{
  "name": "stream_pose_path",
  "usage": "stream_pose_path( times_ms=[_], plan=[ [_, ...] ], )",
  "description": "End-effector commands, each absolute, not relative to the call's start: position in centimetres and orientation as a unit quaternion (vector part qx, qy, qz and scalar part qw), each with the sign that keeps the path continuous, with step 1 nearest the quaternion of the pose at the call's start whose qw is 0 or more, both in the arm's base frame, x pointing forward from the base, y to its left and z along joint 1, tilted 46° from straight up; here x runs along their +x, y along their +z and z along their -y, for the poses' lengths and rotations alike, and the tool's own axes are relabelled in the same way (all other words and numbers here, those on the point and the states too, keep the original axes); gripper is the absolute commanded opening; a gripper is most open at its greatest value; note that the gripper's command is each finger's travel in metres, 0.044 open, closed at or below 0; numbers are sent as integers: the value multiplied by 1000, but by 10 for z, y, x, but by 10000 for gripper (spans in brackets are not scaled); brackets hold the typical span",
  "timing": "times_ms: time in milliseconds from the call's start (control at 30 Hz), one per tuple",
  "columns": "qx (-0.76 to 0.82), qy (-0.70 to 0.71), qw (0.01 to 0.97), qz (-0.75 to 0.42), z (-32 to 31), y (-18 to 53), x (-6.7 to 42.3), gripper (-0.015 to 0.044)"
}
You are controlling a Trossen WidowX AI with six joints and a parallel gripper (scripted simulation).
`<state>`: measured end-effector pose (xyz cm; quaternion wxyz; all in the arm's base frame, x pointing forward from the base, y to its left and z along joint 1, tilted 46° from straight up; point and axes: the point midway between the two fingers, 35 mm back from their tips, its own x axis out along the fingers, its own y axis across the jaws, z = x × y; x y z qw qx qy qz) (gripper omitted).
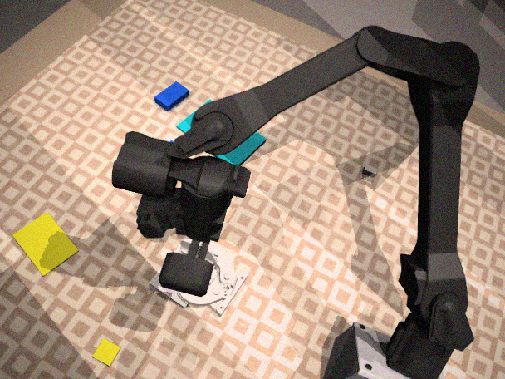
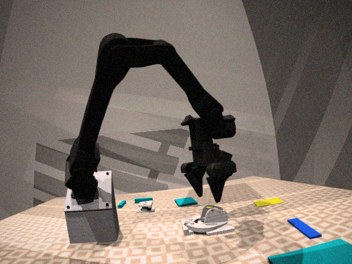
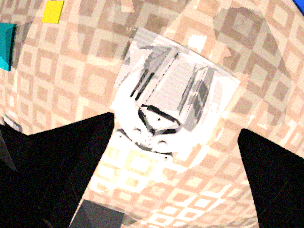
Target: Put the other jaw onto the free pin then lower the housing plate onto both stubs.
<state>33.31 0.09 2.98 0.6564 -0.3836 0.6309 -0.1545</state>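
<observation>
My gripper is open and empty, with its fingertips a little above the white-grey assembly. The assembly's flat base lies on the patterned table. Flat rounded white parts lie on the base, on the side towards the arm's foot. A grey piece with tall rounded walls rises from the far half and shows between the fingers in the wrist view. In the top view a finger covers most of it. The pins, gear teeth and stubs cannot be made out, nor whether the plate is seated.
A small white piece stands farther off. A large yellow tile and a small yellow tile lie around the assembly. A blue block and a teal slab lie beyond the gripper in the top view.
</observation>
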Motion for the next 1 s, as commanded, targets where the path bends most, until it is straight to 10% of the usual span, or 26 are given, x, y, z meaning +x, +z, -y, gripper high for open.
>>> stream_pose_path(
  times_ms=[0, 967],
  plan=[
    [-418, -110, 635, -640, -13, 20, 331, 440],
    [-627, 182, 425, -626, -94, -39, 300, 440]
  ],
)
